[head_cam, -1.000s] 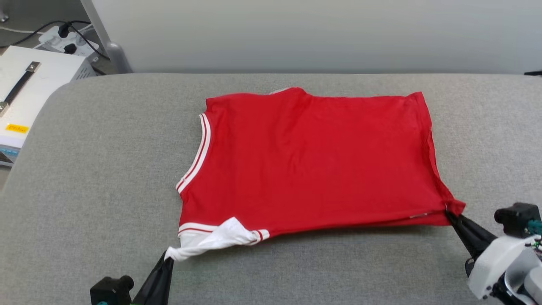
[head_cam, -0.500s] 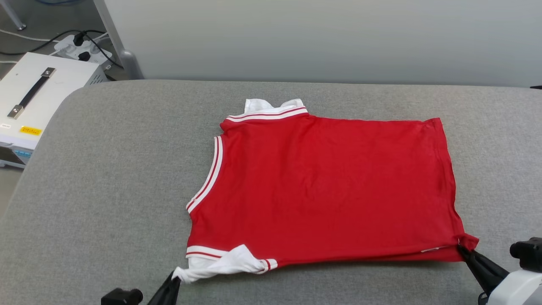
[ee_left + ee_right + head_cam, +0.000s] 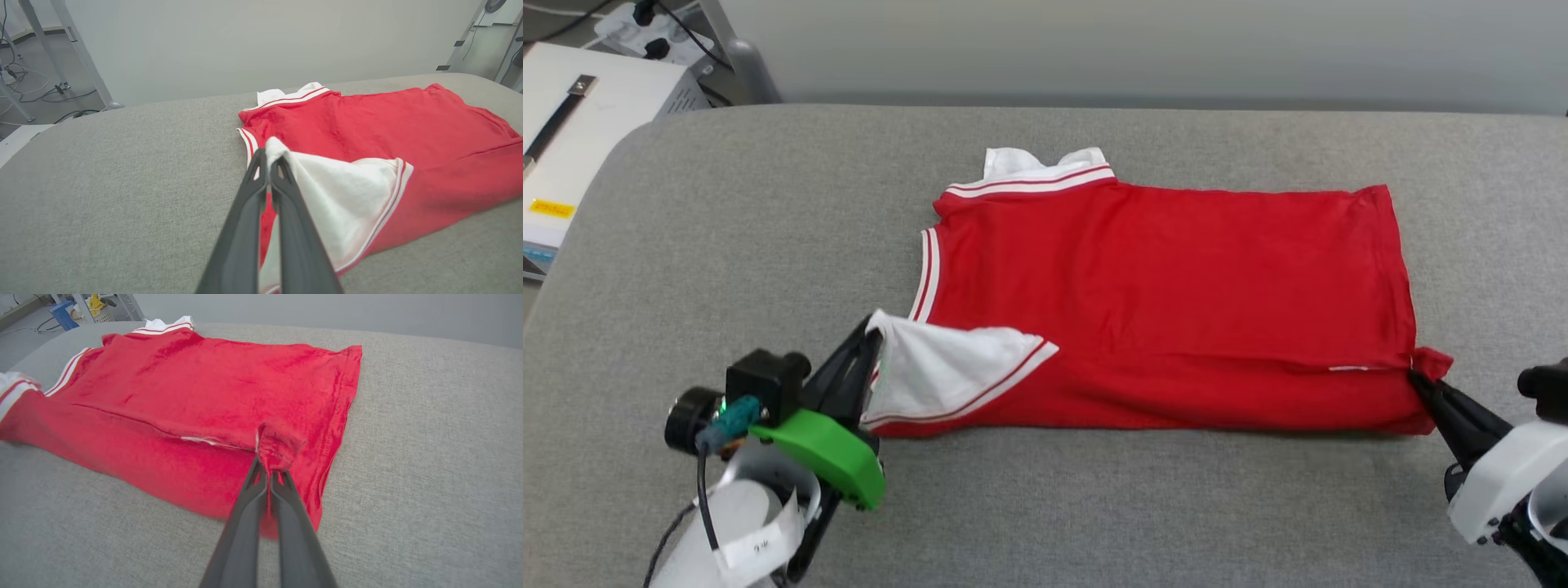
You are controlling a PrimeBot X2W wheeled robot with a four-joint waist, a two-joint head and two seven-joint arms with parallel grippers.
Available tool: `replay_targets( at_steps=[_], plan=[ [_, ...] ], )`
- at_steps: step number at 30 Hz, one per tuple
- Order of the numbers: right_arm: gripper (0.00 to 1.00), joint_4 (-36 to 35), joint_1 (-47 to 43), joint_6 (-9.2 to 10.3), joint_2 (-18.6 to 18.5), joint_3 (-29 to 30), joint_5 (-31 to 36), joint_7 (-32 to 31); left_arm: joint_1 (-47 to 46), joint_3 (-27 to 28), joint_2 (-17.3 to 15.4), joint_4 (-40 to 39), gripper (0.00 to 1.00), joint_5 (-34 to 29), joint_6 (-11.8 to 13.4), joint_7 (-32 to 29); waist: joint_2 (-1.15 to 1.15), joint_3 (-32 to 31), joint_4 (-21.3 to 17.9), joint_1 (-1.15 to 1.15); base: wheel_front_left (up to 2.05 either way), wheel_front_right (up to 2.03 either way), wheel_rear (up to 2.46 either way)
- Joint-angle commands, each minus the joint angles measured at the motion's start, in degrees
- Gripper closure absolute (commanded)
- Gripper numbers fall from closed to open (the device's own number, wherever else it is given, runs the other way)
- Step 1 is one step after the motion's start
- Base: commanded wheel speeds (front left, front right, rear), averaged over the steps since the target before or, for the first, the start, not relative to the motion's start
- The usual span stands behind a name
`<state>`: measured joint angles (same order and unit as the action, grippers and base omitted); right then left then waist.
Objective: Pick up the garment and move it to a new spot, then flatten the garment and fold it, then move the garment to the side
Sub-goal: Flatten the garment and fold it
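The head view sets the garment point(image 3: 1176, 302) between the left gripper point(image 3: 872, 327) and the right gripper point(image 3: 1414, 377); the left wrist view adds the white sleeve point(image 3: 347, 196) turned over. The left clamps that sleeve and the right the hem corner point(image 3: 278, 447), both arms low.

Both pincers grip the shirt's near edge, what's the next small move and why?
Probably carry both corners farther toward the far edge together. The left pincer is shut on the white sleeve, the right pincer on the hem corner, and the garment is only partly folded over.
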<state>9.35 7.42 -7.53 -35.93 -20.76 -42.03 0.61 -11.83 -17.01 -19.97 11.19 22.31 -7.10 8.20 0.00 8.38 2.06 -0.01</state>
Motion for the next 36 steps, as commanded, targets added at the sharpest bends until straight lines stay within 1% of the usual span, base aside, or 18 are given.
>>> replay_targets(
  at_steps=[1,3,5,7,12,16,20,24,26,27,28,29,32,36],
  plan=[
    [1.00,-0.19,2.24,0.04,0.19,0.09,0.46,-0.59,-3.41,-0.56,-0.71,1.38,1.00,0.39,-0.32,0.19,0.00,3.00,-0.99,0.01,0.00,0.00,0.00],
    [1.00,0.18,4.26,0.04,0.22,-0.05,0.43,-1.14,-6.60,-1.67,-1.26,3.31,1.00,0.78,-0.34,0.43,0.00,4.40,-1.47,0.01,0.00,0.00,0.00],
    [1.00,1.61,7.91,0.04,0.49,-0.34,0.05,-2.20,-11.65,-4.03,-1.98,7.07,1.00,2.25,-0.36,1.02,0.00,6.77,-2.19,0.01,0.00,0.00,0.00],
    [1.00,2.92,10.38,0.04,0.75,-1.11,-0.19,-2.98,-14.59,-6.01,-2.72,10.01,1.00,2.89,-0.37,1.60,0.00,8.13,-2.63,0.01,0.00,0.00,0.00],
    [1.00,7.99,16.29,0.04,2.10,-4.23,-0.30,-3.77,-20.01,-10.22,-3.11,19.02,1.00,6.04,-0.37,3.56,0.00,10.52,-3.35,0.01,0.00,0.00,0.00],
    [1.00,12.99,19.28,0.04,3.09,-6.96,-0.55,-3.51,-22.46,-13.55,-2.49,25.83,1.00,8.32,-0.38,4.94,0.00,11.41,-3.26,0.01,0.00,0.00,0.00],
    [1.00,17.63,21.03,0.04,3.61,-9.34,-1.22,-2.43,-23.73,-16.55,-1.74,30.63,1.00,10.70,-0.38,5.95,0.00,11.70,-2.90,0.01,0.00,0.00,0.00],
    [1.00,20.30,21.85,0.04,3.91,-11.36,-2.45,-0.76,-24.66,-19.00,-1.26,33.35,1.00,12.79,-0.38,6.55,0.00,11.29,-2.56,0.01,0.00,0.00,0.00],
    [1.00,20.86,21.90,0.04,3.86,-11.78,-3.33,0.42,-25.33,-19.33,-1.27,34.36,1.00,12.83,-0.38,6.70,0.00,10.77,-2.27,0.01,0.00,0.00,0.00],
    [0.87,21.00,21.86,0.04,3.77,-11.94,-3.64,0.93,-25.56,-19.30,-1.24,34.51,0.83,12.87,-0.38,6.73,0.00,10.47,-2.19,0.01,0.00,0.00,0.00],
    [0.61,21.07,21.80,0.04,3.57,-12.10,-3.88,1.69,-25.82,-19.06,-1.40,34.37,0.00,12.62,-0.38,6.75,0.00,10.08,-2.12,0.01,0.00,0.00,0.00],
    [0.00,21.10,21.71,0.04,3.40,-12.10,-4.11,2.40,-25.98,-18.72,-1.53,33.92,0.00,12.28,-0.38,6.76,0.00,9.70,-2.02,0.01,0.00,0.00,0.00],
    [0.00,20.34,21.07,0.04,2.72,-11.99,-4.76,4.93,-25.70,-17.64,-2.24,32.33,0.00,11.64,-0.38,6.78,0.00,8.06,-1.71,0.01,0.00,0.00,0.00],
    [0.00,18.00,19.20,0.04,1.39,-11.23,-5.19,7.70,-25.65,-16.03,-4.38,29.98,0.00,10.60,-0.38,6.78,0.00,5.60,-1.13,0.01,0.00,0.00,0.00]
  ],
)
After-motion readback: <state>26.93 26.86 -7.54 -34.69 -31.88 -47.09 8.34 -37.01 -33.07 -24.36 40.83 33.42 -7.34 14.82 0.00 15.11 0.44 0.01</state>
